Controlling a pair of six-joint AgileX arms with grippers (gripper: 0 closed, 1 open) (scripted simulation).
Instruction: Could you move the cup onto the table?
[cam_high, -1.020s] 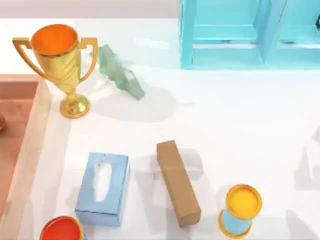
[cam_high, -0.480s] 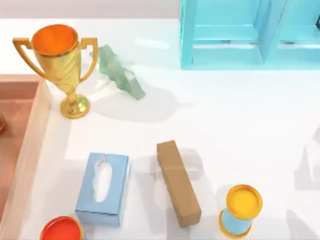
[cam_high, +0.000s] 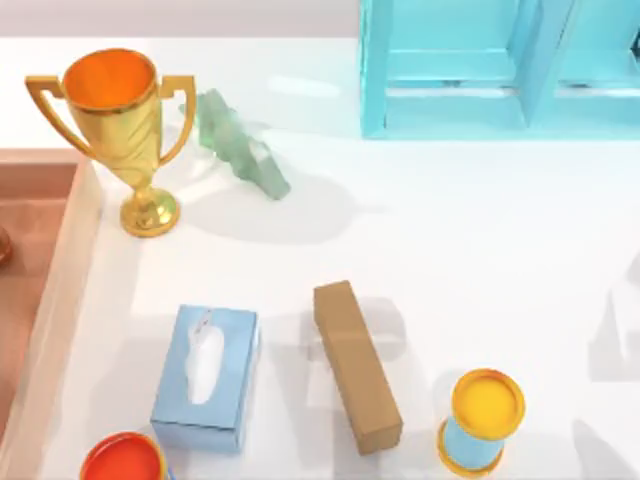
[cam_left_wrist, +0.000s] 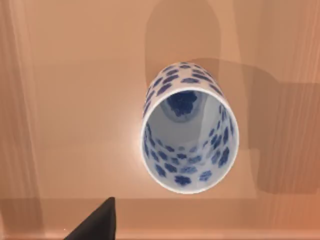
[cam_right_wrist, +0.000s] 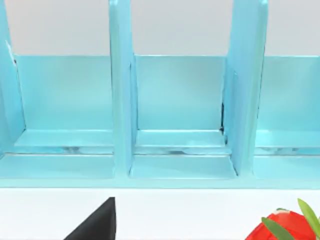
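Left wrist view looked straight down on the cup (cam_left_wrist: 189, 129), which stood upright on the wooden floor of the tray (cam_left_wrist: 75, 100), near one raised rim and not yet on the table (cam_high: 480, 240). One dark fingertip (cam_left_wrist: 97, 222) of the left gripper showed at the picture's edge, apart from the cup, so nothing was held; whether those fingers were spread or closed I could not tell. The step in hand looked like the approach, with the left arm above the cup before any grasp.

Next, as I judged it, the gripper would need to come down around the cup's wall, close on it, lift it over the tray's rim and set it on bare tabletop just past the tray's right edge, short of the trophy (cam_high: 115, 125) and the tissue box (cam_high: 206, 378).

The cup was a tall, narrow white tumbler, spotted with blue blotches inside and out, its mouth open upward.

Right wrist view showed a dark fingertip (cam_right_wrist: 97, 222) before a light-blue shelf (cam_right_wrist: 175, 115); that arm seemed idle, its fingers' state unclear.
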